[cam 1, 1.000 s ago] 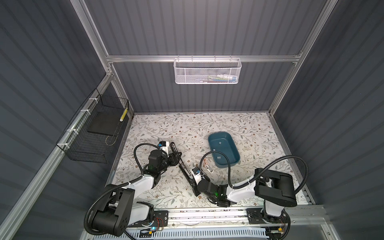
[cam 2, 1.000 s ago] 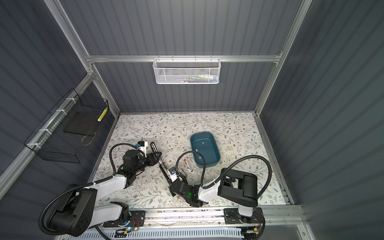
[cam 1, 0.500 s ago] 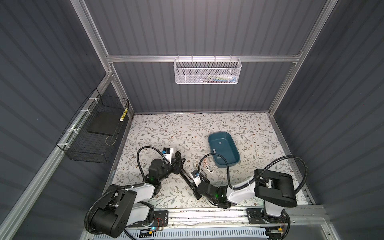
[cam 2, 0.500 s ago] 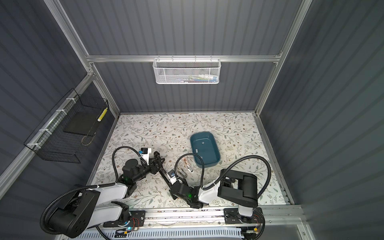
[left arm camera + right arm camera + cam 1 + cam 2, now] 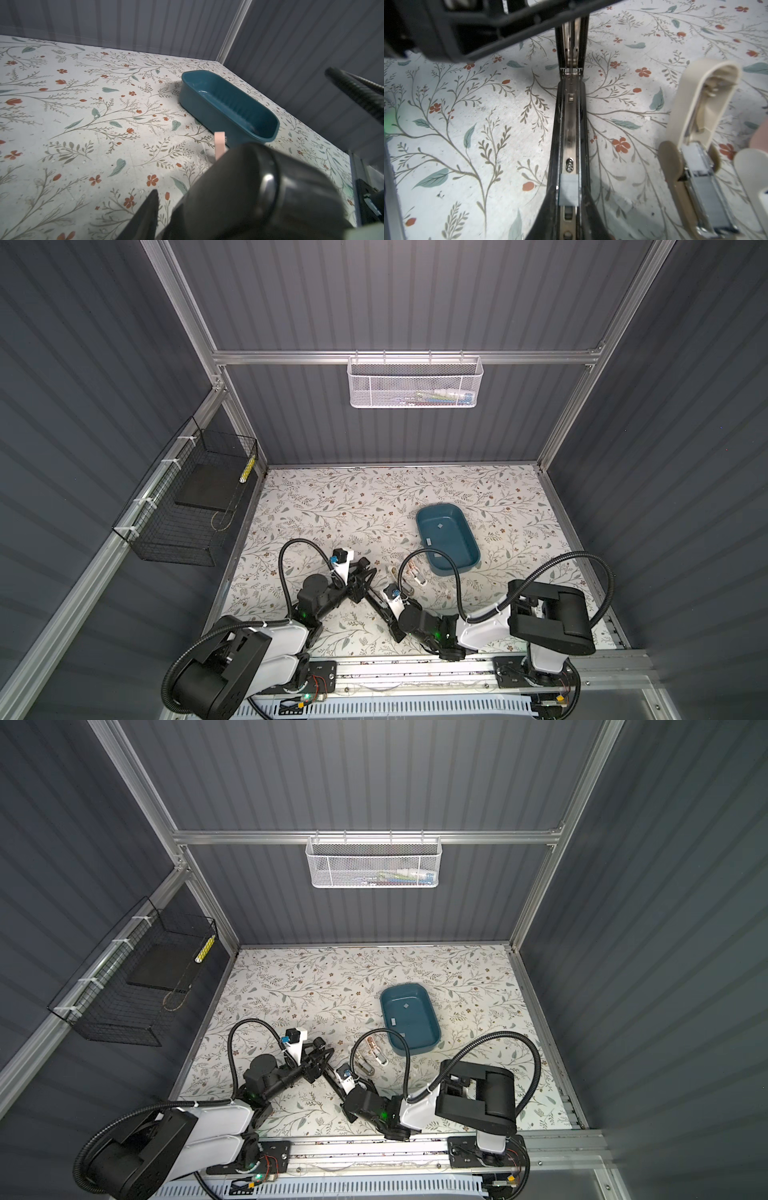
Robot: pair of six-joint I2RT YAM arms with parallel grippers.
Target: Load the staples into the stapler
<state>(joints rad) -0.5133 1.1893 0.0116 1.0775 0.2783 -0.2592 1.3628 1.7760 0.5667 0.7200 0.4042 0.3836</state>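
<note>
A black stapler (image 5: 376,605) (image 5: 332,1081) lies swung open on the floral table. In the right wrist view its metal channel (image 5: 571,124) holds a short grey strip of staples (image 5: 569,190). My right gripper (image 5: 569,193) (image 5: 391,624) is shut on the stapler's sides at that strip. My left gripper (image 5: 365,574) (image 5: 318,1052) sits at the stapler's lid end, fingers apart. In the left wrist view table shows between one finger (image 5: 147,212) and a dark blurred bulk. More staples (image 5: 440,526) (image 5: 392,1020) lie in the teal tray (image 5: 465,531).
A beige stapler (image 5: 695,108) lies open beside the black one, with staples in its channel. A pink one (image 5: 219,143) lies just past it (image 5: 411,572). The teal tray (image 5: 207,108) stands behind them. A wire basket (image 5: 187,506) hangs on the left wall and a white one (image 5: 413,383) at the back.
My left gripper has moved toward the front and right, closer to the right gripper, and its fingers stand wider. The right gripper has stayed shut on the stapler.
</note>
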